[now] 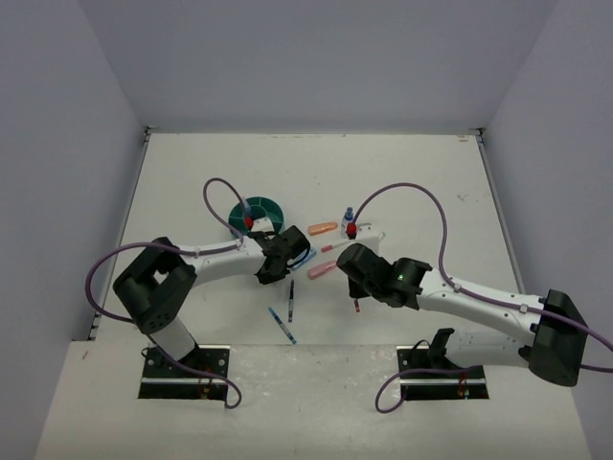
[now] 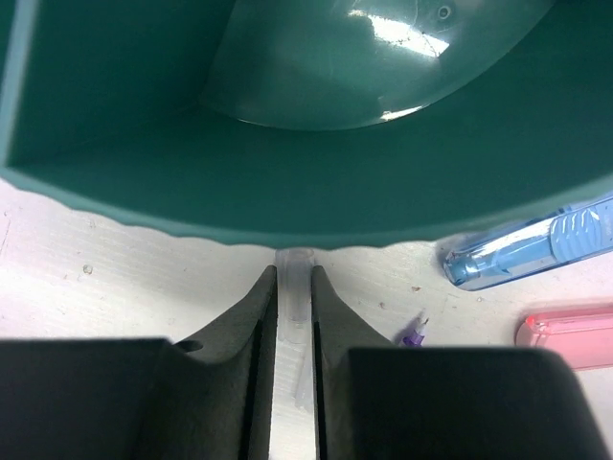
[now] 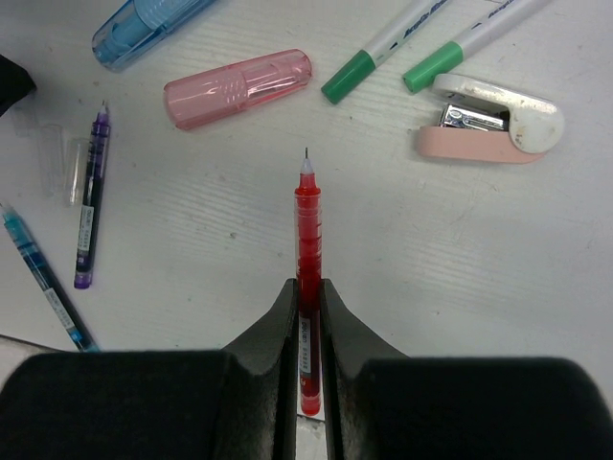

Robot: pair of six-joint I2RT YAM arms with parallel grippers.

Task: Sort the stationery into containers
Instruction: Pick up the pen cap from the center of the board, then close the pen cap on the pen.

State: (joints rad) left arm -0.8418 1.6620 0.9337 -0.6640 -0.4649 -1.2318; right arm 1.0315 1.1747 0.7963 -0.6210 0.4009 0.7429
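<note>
The round teal organizer [image 1: 259, 212] stands left of centre and fills the top of the left wrist view [image 2: 306, 115]. My left gripper [image 1: 284, 251] [image 2: 293, 270] is at its near rim, shut on a clear pen cap [image 2: 293, 287]. My right gripper [image 1: 356, 278] [image 3: 307, 285] is shut on a red pen [image 3: 306, 230], held above the table with its tip pointing away. On the table lie a light-blue marker [image 3: 144, 24] [image 2: 536, 251], a pink marker [image 3: 239, 86] [image 1: 321, 270], two green-capped white pens [image 3: 369, 57], a purple pen [image 3: 89, 206] and a blue pen [image 3: 43, 278] [image 1: 283, 326].
A pink and white stapler [image 3: 493, 120] lies right of the green-capped pens. An orange marker [image 1: 323, 228] and a small blue-capped bottle [image 1: 349, 216] sit right of the organizer. A loose clear cap [image 3: 53, 158] lies beside the purple pen. Grey walls enclose the table.
</note>
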